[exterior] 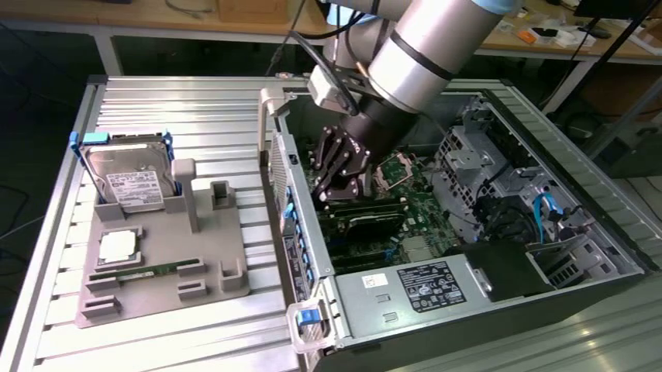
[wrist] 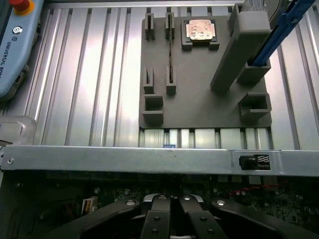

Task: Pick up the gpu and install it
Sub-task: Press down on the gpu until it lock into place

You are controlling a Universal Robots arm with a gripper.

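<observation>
PC case (exterior: 579, 163): 1 arm, jaws closed inside.

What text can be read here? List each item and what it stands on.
"UNIVERSAL RO": on the teach pendant in the wrist view, cut off at the picture's edge.
White label on the hard drive: print too small to read.
Black and white label on the power supply in the case: too small to read.
Nothing else legible.
</observation>
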